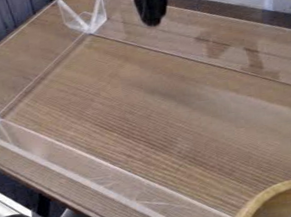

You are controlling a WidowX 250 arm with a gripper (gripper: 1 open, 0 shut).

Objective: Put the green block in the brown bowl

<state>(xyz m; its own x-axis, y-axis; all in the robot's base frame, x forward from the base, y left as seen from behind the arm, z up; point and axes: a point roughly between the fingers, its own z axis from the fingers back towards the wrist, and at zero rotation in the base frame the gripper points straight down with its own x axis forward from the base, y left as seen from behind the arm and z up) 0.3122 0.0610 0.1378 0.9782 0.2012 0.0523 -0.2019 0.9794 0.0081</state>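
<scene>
Black gripper (154,17) is hanging closed tight over the grained wooden worktop (149,110); whether it is pinching anything I cannot tell. Round, thick-rimmed tan bowl (289,203) is showing bottom-right.

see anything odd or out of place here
Nothing spilled or damaged. One oddity: no green block shows anywhere; the gripper is shut at the far edge, the brown bowl at the near corner.
</scene>
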